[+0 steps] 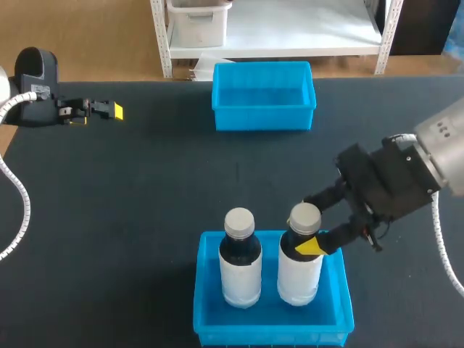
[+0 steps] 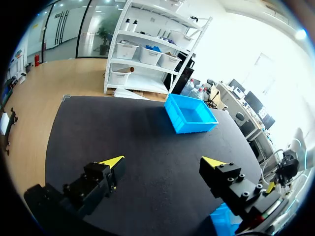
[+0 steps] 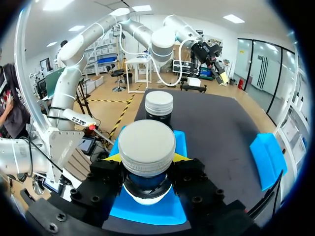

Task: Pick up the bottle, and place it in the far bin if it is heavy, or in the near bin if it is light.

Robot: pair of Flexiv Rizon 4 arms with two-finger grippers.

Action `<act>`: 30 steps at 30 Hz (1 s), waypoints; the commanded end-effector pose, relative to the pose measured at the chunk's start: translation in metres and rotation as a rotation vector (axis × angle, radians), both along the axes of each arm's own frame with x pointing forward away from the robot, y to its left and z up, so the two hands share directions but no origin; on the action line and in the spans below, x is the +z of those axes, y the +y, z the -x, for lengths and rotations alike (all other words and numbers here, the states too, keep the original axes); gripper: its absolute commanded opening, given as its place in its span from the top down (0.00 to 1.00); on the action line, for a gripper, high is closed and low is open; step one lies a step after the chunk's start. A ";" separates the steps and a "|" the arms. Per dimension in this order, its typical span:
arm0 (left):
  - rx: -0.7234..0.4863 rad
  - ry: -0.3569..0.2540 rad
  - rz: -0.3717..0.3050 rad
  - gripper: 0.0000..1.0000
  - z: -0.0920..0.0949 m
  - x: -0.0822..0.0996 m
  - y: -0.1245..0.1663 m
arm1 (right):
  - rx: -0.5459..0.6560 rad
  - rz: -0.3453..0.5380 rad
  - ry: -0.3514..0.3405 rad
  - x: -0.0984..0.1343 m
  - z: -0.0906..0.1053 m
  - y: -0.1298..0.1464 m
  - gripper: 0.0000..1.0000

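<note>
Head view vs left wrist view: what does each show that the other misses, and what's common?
Only the head view: the right bottle and a second bottle standing in the near bin, with the right gripper holding its fingers on either side of the right bottle's neck. Only the left wrist view: the left gripper seen close, fingers wide apart over bare table. Both: the empty far bin and the dark table.

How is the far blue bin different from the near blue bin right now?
The far bin is empty; the near bin holds the left bottle and right bottle, both upright. The far bin has no gripper near it; the right gripper is closed on the right bottle in the near bin. Both are blue, rectangular, open-topped.
</note>
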State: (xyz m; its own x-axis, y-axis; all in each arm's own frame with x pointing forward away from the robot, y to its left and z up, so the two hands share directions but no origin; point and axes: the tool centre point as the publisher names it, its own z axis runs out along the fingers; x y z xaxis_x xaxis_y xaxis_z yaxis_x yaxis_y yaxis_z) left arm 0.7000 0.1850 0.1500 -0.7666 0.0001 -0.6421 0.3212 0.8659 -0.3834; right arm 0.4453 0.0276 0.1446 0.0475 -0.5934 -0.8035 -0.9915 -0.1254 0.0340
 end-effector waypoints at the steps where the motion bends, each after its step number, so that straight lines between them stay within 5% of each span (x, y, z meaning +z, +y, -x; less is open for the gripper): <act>1: 0.000 0.000 0.000 0.00 0.000 0.000 0.000 | -0.003 0.005 0.001 -0.002 0.002 0.000 1.00; 21: 0.000 0.000 0.000 0.00 0.000 0.000 0.000 | -0.010 -0.025 0.031 -0.010 -0.002 -0.002 1.00; 23: 0.000 0.000 0.000 0.00 0.000 0.000 0.000 | -0.012 -0.026 0.030 -0.010 -0.002 -0.003 0.80; 24: 0.000 0.000 0.000 0.00 0.000 0.000 0.000 | -0.012 -0.024 0.028 -0.010 -0.002 -0.003 0.57; 25: 0.000 0.000 0.000 0.00 0.000 0.000 0.000 | -0.012 -0.022 0.027 -0.010 -0.002 -0.003 0.07; 26: 0.000 0.000 0.000 0.00 0.000 0.000 0.000 | -0.012 -0.020 0.027 -0.009 -0.002 -0.003 0.00; 30: 0.000 0.000 0.000 0.00 0.000 0.000 0.000 | -0.015 -0.016 0.028 -0.008 -0.003 -0.003 0.00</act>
State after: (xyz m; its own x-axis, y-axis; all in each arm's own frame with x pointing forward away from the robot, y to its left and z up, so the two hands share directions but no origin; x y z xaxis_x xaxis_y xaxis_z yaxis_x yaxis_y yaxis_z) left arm 0.7000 0.1850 0.1500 -0.7666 0.0001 -0.6421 0.3212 0.8659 -0.3834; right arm 0.4482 0.0245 0.1355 0.0166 -0.5790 -0.8152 -0.9918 -0.1127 0.0598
